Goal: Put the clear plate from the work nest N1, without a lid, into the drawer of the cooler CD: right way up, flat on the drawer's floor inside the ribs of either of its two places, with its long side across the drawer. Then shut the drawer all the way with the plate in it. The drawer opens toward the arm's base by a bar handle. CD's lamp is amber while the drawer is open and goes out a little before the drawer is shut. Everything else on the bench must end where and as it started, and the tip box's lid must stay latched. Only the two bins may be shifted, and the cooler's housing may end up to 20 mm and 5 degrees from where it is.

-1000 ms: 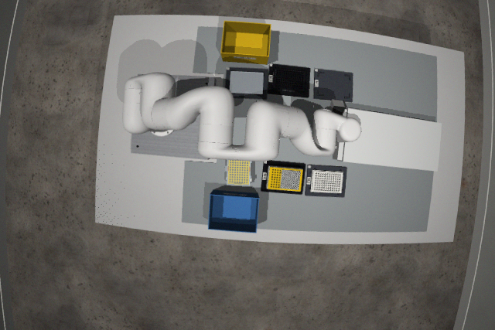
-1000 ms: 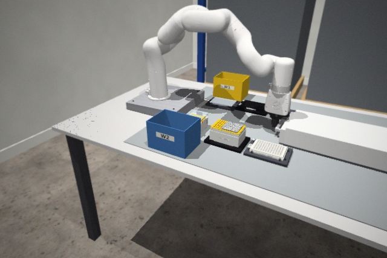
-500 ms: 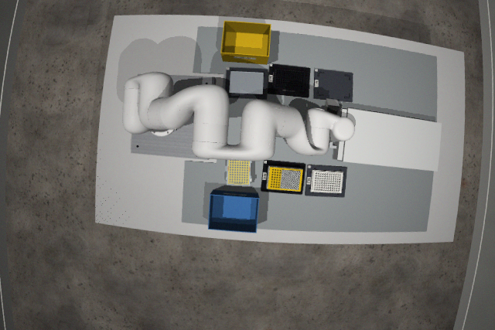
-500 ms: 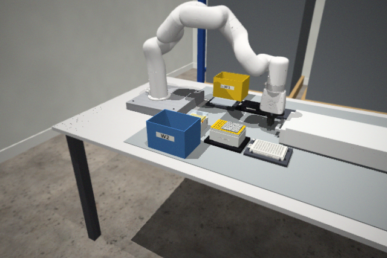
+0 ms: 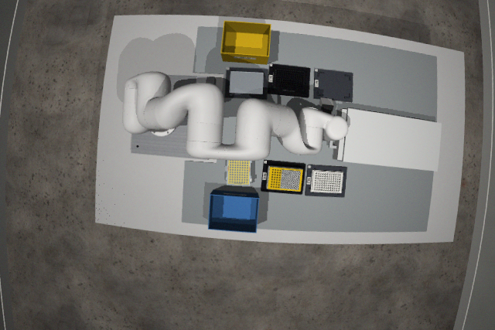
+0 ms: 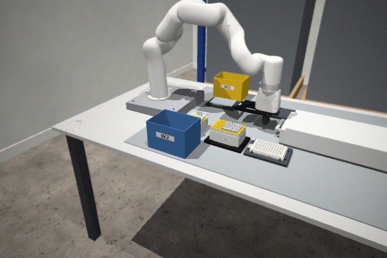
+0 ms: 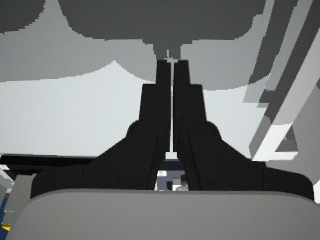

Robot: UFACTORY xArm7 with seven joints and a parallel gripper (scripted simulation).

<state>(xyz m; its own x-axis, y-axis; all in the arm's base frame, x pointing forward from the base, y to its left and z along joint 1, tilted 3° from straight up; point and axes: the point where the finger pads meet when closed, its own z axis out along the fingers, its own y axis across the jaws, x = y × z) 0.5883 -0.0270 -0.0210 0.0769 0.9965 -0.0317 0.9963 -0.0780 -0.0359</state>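
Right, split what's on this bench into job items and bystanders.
Job:
clear plate in the cooler's shut drawer
cooler, the long white housing
tool, shut and holding nothing, at the cooler's end nearest the arm's base

Bystanders:
yellow bin
blue bin
black plate
tip box
white plate
small yellow rack

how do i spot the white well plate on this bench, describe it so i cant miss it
Start at the long white cooler. Just before its near end, a white well plate lies on a dark nest. It is the lowest in its row, beside the taller yellow-topped tip box.
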